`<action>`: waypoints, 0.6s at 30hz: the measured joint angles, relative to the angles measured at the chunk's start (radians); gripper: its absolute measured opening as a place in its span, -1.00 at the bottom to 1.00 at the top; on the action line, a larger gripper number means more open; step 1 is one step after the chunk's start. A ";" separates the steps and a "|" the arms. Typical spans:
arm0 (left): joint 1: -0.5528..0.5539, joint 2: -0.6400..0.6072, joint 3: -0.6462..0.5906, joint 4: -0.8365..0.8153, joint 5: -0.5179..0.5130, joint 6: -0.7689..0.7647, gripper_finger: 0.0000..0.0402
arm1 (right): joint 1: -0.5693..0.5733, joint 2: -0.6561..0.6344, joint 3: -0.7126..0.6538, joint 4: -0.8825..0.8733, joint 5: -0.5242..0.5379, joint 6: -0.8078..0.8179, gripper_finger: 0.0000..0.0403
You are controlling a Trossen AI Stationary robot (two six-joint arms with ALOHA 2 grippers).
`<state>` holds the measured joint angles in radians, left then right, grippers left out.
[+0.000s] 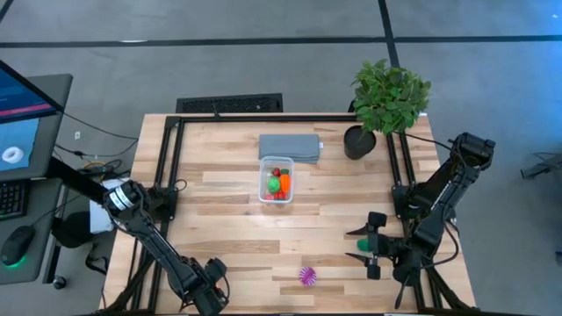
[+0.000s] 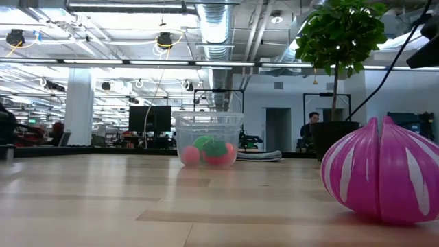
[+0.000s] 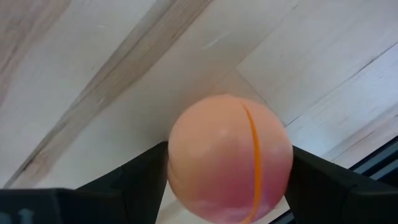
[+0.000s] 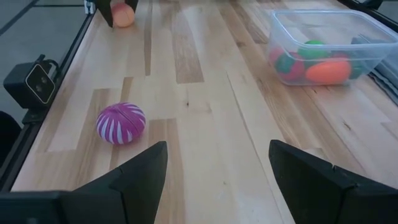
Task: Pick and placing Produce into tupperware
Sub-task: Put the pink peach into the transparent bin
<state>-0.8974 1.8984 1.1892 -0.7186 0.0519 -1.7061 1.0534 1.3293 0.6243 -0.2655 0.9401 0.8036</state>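
so the left gripper (image 3: 227, 186) is down at about 7 o'clock on the light wooden plank table (image 1: 219, 219), right at the near edge, clenched on a round peach-pink toy fruit with an orange seam line (image 3: 230, 155). both dark fingers (image 3: 134, 180) press its sides.

the small clear plastic rectangular tub with rounded corners (image 1: 277, 180) sits just past the table's middle, toward 12 o'clock. there's already a red piece, a green one and an orange one in it (image 1: 278, 184). a flat grey rectangular pad (image 1: 290, 147) lies right behind it, touching or nearly so, can't tell which.

the smooth purple-and-white striped toy onion is loose on the wood at roughly 6 o'clock, well apart from the tub.

the right gripper (image 1: 367, 246) hangs around 4 o'clock, fingers spread wide and holding nothing, onion just off to its side. leafy green potted plant (image 1: 386, 101) at the 1 o'clock corner.
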 joint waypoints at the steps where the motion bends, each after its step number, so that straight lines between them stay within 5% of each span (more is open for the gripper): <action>1: 0.000 0.000 0.000 0.000 0.000 0.000 0.34 | 0.000 0.000 0.000 0.001 0.000 0.000 0.52; 18: 0.000 0.000 0.000 -0.007 -0.031 0.019 0.33 | 0.000 0.000 0.000 0.005 0.000 0.000 0.52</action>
<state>-0.8978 1.8980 1.1892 -0.7258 0.0205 -1.6871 1.0534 1.3293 0.6243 -0.2604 0.9401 0.8032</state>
